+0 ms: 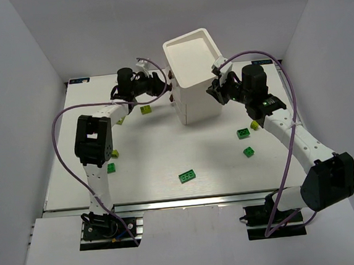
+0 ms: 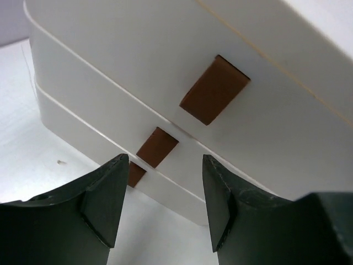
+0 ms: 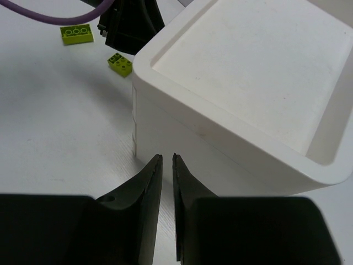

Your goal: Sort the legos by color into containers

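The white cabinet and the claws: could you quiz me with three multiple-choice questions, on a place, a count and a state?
1. Where is the left claw?
A) beside the white cabinet, facing its knobs
B) above the cabinet's top
C) far from the cabinet

2. How many brown knobs show in the left wrist view?
A) one
B) three
C) five

3. How does the right claw stand?
A) wide open
B) nearly shut, empty
C) shut on a knob

Answers: 1 A, the knobs fill its camera's view; 2 B, three are stacked there; 3 B, there is only a bare slit between the jaws.
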`<state>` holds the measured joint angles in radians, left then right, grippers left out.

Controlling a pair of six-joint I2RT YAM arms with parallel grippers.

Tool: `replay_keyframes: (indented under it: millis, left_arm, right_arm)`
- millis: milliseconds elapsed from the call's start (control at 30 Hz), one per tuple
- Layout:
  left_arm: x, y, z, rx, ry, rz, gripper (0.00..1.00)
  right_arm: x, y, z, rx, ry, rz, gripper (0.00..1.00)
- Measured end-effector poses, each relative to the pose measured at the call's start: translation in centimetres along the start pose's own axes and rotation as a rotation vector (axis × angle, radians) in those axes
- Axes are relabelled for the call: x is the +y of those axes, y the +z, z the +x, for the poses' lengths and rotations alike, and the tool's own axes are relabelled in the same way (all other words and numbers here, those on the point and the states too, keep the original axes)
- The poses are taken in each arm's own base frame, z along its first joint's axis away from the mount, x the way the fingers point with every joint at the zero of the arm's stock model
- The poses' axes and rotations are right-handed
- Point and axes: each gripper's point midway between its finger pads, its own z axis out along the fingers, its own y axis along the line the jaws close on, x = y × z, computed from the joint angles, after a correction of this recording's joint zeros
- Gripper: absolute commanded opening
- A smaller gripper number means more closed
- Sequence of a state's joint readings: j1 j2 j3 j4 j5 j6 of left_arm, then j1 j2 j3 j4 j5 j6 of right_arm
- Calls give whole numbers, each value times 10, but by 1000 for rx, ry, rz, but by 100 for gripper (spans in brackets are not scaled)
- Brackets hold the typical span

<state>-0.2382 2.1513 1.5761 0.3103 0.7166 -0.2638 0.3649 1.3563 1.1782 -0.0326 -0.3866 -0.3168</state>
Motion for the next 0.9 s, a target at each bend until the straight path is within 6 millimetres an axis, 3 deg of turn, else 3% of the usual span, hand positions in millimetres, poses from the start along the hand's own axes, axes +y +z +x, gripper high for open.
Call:
replay_keyframes:
  millis: [367,567,900]
  left_arm:
    - [21,6,41,53,217,33,72]
    - [30,15,49,59,243,46,73]
    - [23,22,20,-8,295,64,71]
  right_arm:
    - [-2,-1,2,17,-5,4,19]
    - [-7,1,-5,11,-24,11,19]
    - [-8,2,-1,27,-24,12,19]
